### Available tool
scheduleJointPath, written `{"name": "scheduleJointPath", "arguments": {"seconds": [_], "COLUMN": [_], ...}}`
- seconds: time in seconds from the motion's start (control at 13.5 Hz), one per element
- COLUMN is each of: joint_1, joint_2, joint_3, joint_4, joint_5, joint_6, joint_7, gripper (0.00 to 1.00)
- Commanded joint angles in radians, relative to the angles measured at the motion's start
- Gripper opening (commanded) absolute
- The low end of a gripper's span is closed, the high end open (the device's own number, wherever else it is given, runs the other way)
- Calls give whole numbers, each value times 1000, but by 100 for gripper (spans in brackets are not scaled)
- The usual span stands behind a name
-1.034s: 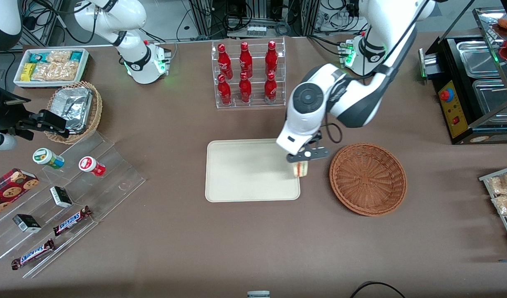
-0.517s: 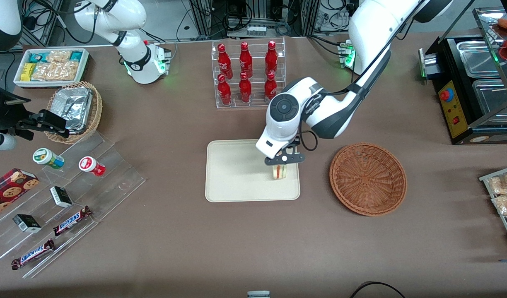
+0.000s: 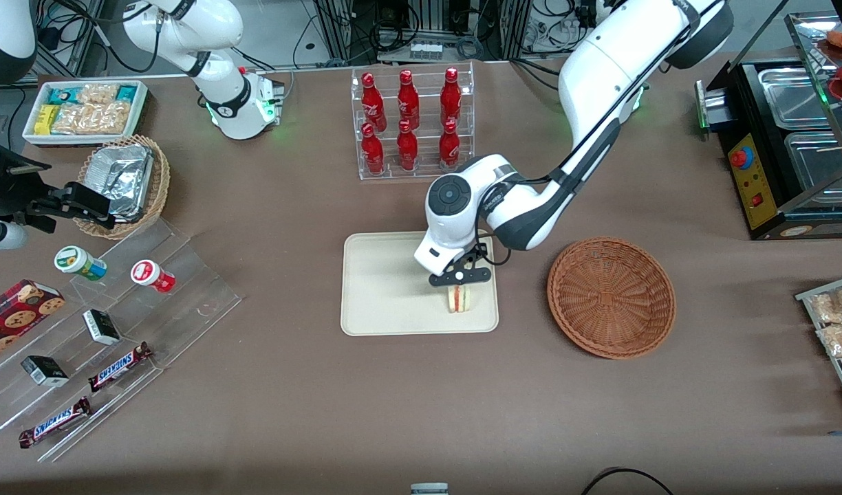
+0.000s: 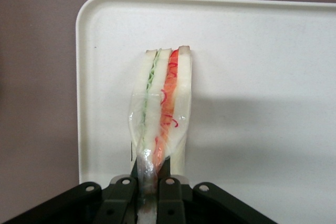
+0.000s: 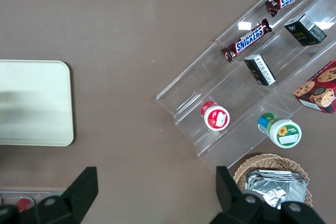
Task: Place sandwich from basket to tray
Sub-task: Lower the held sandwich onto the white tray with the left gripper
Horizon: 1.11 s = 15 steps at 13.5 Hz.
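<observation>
- Pinching the clear wrapper tail of the sandwich (image 4: 160,111) between nearly closed fingers (image 4: 169,190), the gripper (image 3: 459,283) is hanging over the tray (image 3: 380,289), just right of centre in the front frame.
- The sandwich is standing on edge with its red-orange and green filling stripes facing up, sitting low over the tray's corner region nearest the basket (image 3: 611,297); whether its bottom is touching the tray surface cannot be told.
- The wrist view is showing the wedge near one rounded corner of the tray (image 4: 252,77), inside the rim.
- The round reddish-brown wicker basket is lying beside the tray, toward the working arm's end of the table, with nothing visible in it.
- Farther from the front camera than the tray, a clear rack of red bottles (image 3: 411,124) is standing near the top centre of the frame.
</observation>
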Motion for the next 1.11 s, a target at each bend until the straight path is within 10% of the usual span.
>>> {"name": "scheduleJointPath", "arguments": {"seconds": [0.0, 0.52, 0.81, 1.03], "joint_1": [-20, -24, -24, -15], "joint_2": [16, 22, 23, 16], "joint_3": [-2, -2, -3, -3], "joint_4": [39, 39, 38, 50], "joint_5": [26, 30, 39, 27], "joint_6": [-15, -15, -15, -18], "joint_7": [-16, 1, -13, -19], "gripper": [0, 0, 100, 100]}}
